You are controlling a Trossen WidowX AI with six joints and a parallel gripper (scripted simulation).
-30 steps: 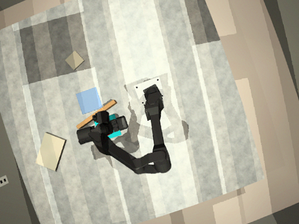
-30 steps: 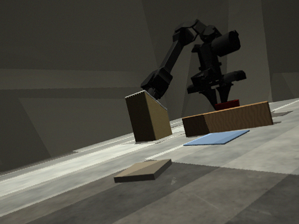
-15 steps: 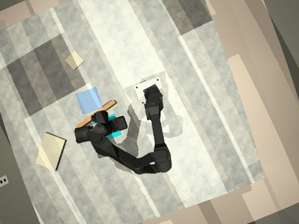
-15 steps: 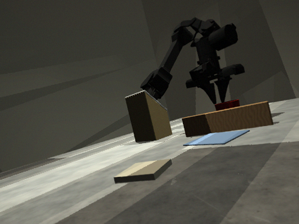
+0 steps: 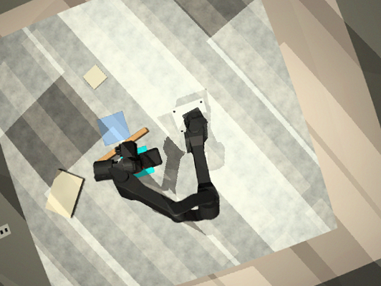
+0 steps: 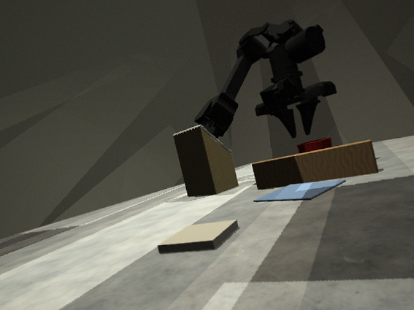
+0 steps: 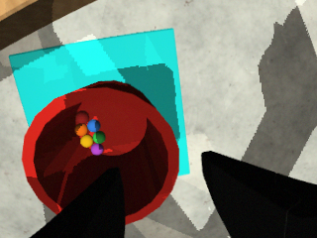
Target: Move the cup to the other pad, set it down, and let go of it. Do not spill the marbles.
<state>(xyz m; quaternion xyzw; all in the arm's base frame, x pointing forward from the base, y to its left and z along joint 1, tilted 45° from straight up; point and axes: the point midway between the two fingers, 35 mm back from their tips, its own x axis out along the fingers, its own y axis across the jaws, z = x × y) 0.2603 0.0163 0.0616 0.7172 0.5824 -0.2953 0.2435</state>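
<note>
Wrist view: jaws part-open above the red cup (image 7: 99,153) on the cyan pad (image 7: 99,86), holding nothing; rise straight, avoiding the rim

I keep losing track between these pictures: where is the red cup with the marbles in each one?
Top: not visible, hidden under the arm's wrist; only the cyan pad peeks out.
Exterior: red cup right of centre, just its rim above the wooden bar.
Wrist: lower left, on the cyan pad.
Shared landmark: the wooden bar, beside the cup.
</note>
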